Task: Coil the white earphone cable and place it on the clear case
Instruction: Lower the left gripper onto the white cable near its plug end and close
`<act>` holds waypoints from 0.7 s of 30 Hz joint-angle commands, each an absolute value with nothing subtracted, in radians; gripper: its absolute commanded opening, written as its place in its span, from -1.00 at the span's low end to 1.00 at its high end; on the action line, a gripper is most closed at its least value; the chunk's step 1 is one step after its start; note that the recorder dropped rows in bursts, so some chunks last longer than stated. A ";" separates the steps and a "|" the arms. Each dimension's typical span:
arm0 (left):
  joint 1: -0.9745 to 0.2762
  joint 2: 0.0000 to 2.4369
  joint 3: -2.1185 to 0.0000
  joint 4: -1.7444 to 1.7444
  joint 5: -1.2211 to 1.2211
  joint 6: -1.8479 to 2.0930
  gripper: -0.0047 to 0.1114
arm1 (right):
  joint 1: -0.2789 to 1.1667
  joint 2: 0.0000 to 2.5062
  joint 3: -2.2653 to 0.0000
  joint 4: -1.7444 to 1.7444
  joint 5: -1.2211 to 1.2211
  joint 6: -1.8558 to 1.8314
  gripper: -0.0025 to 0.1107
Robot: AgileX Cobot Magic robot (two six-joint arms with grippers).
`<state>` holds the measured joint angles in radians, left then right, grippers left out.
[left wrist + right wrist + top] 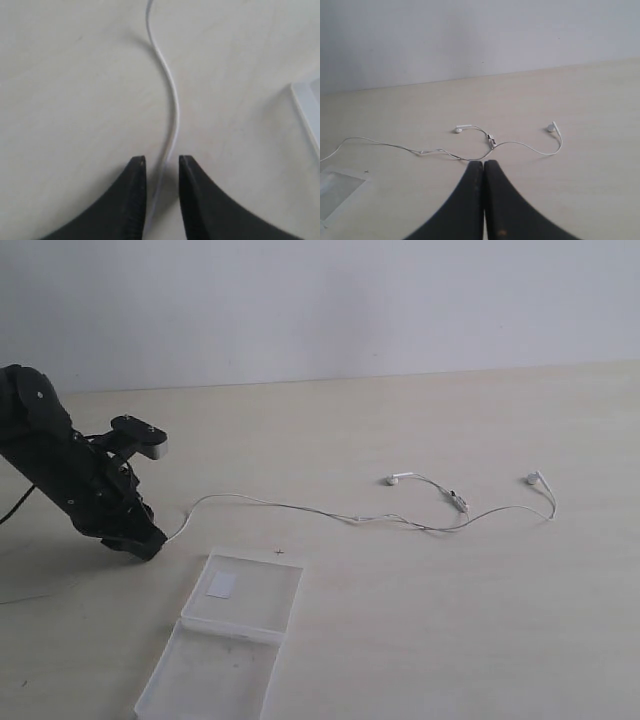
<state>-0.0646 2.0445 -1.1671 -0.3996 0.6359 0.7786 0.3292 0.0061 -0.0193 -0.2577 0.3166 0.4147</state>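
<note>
0 coils made, cable only just straddled

None of the coiling is done, as far as I can judge. The earphone cable (300, 508) lies strung out across the table (450, 640) in 1 long wavy line. Its 2 earbuds (392, 480) are spread apart at the far right end, with the small remote (460, 503) between them. The other end runs to my left claw (161, 165), low on the left.

From my left wrist, the 2 fingers (132, 200) stand a narrow gap apart with the cable passing down between them. The gap is wider than the cable, so I read that claw as slightly open and straddling the cable, not pinching it. The plug is hidden from me.

My right claw (483, 167) has its fingers pressed together with nothing between them. It sits back from the cable, looking over the earbud end.

The clear case (262, 595) lies open and flat just beside my left claw, both halves up, with a white sticker (221, 585) in 1 half. No part of the cable rests on it.

Left to do, by my reckoning: close on the cable, gather the whole length into loops, then set the bundle on the case. That is nearly all of the job.
</note>
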 commanded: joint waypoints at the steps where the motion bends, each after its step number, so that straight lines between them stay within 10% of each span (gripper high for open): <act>1: -0.071 2.091 -1.155 -0.402 0.655 0.793 -0.34 | 0.323 0.000 -0.017 -0.262 0.309 0.412 -0.96; 13: -0.071 2.112 -1.155 -0.363 0.651 0.812 -0.37 | 0.323 0.000 -0.017 -0.262 0.309 0.412 -0.96; 21: -0.071 2.112 -1.155 -0.324 0.651 0.834 -0.76 | 0.323 0.000 -0.017 -0.262 0.309 0.412 -0.96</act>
